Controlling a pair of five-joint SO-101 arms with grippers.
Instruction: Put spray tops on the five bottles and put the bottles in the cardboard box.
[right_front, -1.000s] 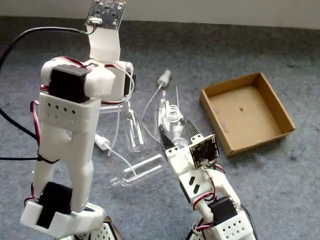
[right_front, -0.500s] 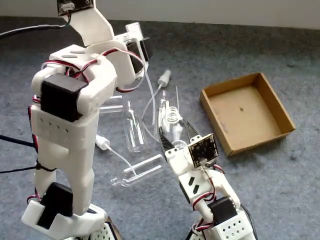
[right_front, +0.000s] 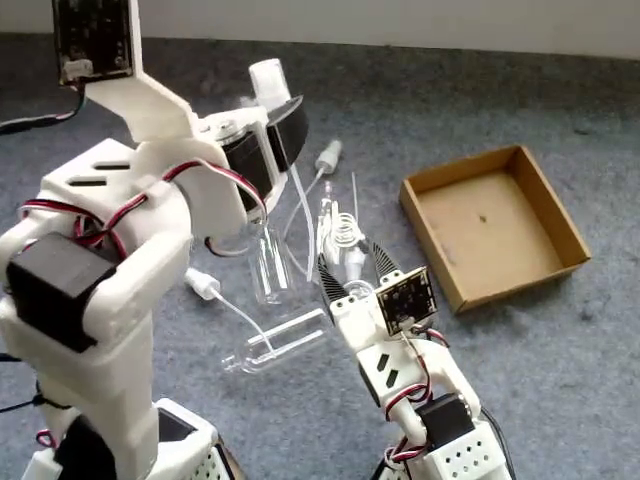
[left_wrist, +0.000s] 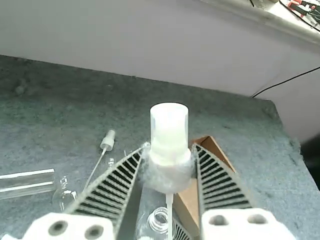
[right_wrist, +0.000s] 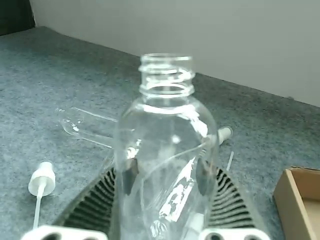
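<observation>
The left gripper (left_wrist: 169, 150) pinches a spray top (left_wrist: 169, 131), the right gripper (right_wrist: 165, 177) clamps an uncapped bottle (right_wrist: 167, 125) below it, loose bottles (right_front: 270, 262) and tops (right_front: 327, 155) lie beside them, so seemingly none is capped or in the box (right_front: 490, 225).

A: Where does the high camera sit?

B: Off the arms and well above, looking down on the grey carpeted table (right_front: 560, 380). The shallow brown cardboard box (right_front: 460, 167) lies at 3 o'clock.

A: And the wrist cameras?

B: Each looks low along its own fingers toward a pale wall (left_wrist: 150, 50). Both are very near: the left gripper (left_wrist: 169, 150) pinches a white plastic spray top (left_wrist: 169, 125), and the right gripper (right_wrist: 165, 172) clamps a clear screw-necked bottle (right_wrist: 165, 130). All three views share that box.
</observation>
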